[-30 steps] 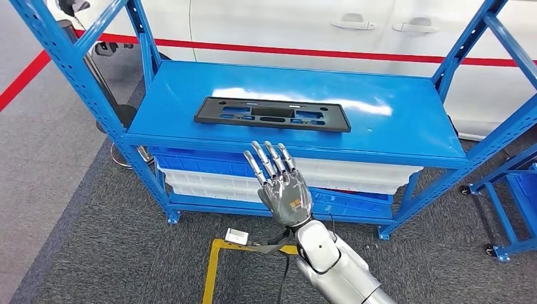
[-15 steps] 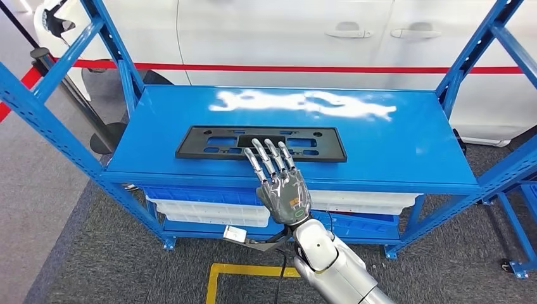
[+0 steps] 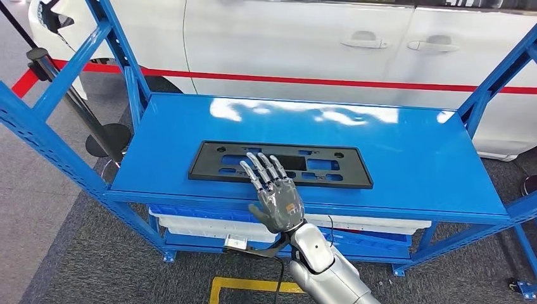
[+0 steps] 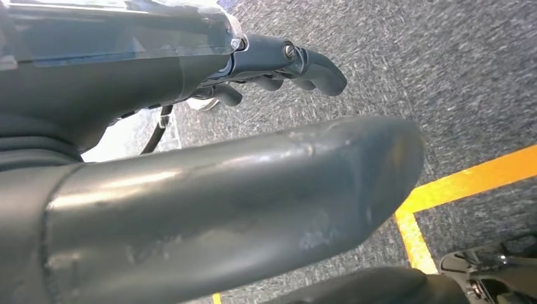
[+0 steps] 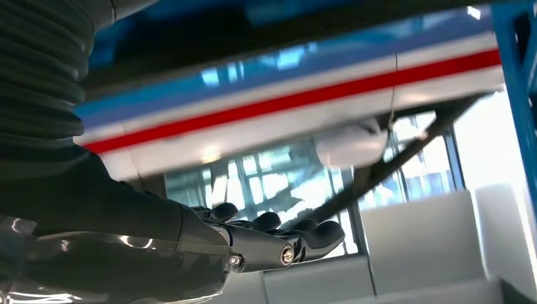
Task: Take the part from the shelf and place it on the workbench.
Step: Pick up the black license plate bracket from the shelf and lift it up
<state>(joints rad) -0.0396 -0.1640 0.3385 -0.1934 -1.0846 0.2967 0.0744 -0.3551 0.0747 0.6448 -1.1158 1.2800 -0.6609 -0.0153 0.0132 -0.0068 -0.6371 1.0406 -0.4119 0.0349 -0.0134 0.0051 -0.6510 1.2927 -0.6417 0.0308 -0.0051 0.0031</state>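
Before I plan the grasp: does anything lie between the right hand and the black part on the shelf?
Nothing in the head view: the right hand has its fingers spread over the near edge of the black part.

Bright blue shelf (image 3: 405,152) at centre carries a black part (image 3: 329,166) — behind, upper frame, a white car (image 3: 285,44) behind a red barrier belt; lower frame, grey speckled carpet (image 3: 82,266) with yellow tape (image 3: 247,285).

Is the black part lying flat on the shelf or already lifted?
Flat: the black part lies on the blue shelf; the right hand reaches over it, fingers spread.
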